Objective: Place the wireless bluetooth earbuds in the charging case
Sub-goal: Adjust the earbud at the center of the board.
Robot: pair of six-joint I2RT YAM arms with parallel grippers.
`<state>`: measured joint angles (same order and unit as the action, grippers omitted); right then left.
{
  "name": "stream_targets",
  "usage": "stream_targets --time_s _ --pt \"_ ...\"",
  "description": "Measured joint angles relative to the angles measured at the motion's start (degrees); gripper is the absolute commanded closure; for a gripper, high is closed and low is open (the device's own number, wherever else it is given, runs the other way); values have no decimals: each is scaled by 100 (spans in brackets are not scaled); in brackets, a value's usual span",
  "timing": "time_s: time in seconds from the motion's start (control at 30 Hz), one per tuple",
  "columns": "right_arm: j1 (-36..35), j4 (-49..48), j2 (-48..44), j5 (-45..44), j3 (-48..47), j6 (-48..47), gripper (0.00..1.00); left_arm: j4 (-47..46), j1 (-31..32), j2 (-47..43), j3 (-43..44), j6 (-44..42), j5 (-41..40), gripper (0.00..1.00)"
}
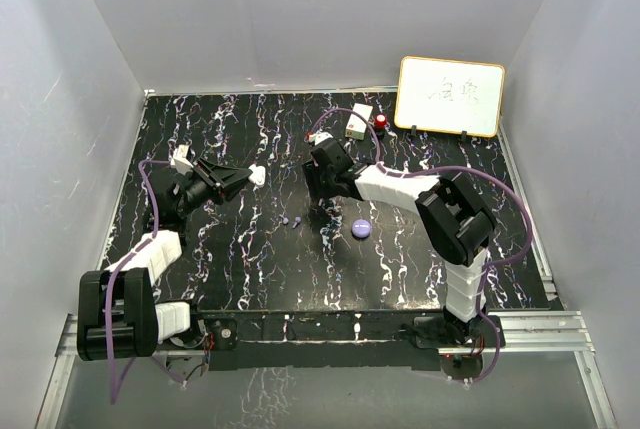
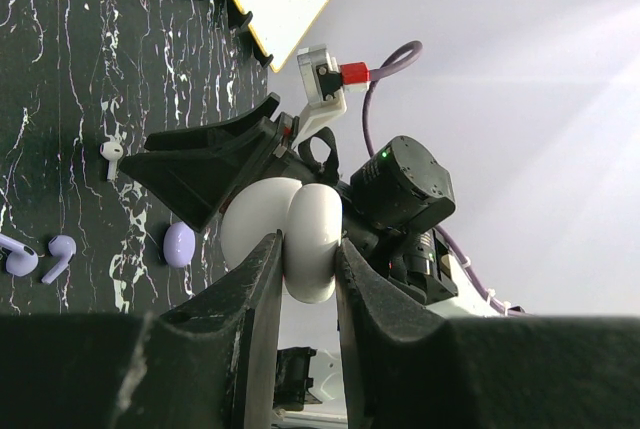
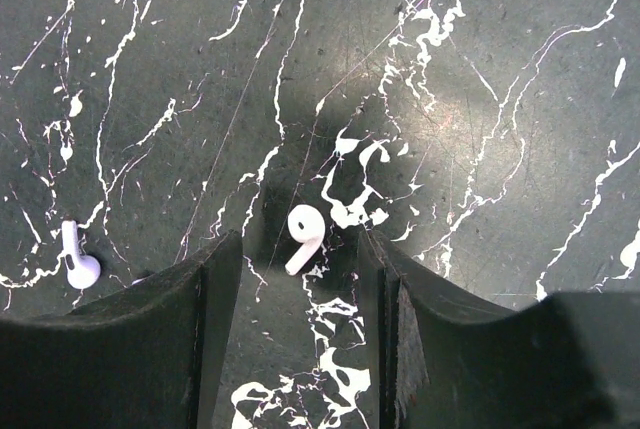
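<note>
White earbud [image 3: 304,236] on the black marbled table [image 3: 480,69] between parted jaws — another earbud [image 3: 76,259] just outside them

I read the tabletop [image 3: 500,279] as black marble-look, white-veined, with a soft sheen. The white case [image 2: 310,249] looks smooth, glossy plastic; the fingers [image 3: 140,349] of the right gripper [image 3: 297,249] look matt black plastic.

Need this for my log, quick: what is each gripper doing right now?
Left gripper: closed on the white rounded plastic charging case.
Right gripper: open around a small white earbud lying on the black marbled table.
</note>
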<state>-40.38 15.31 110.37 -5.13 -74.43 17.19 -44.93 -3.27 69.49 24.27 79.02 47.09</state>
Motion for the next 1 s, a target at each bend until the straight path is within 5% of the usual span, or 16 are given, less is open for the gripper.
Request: stream_targets --time_s 1.0 --pt "0 120 339 57 -118 -181 58 -2 0 0 0 2 0 100"
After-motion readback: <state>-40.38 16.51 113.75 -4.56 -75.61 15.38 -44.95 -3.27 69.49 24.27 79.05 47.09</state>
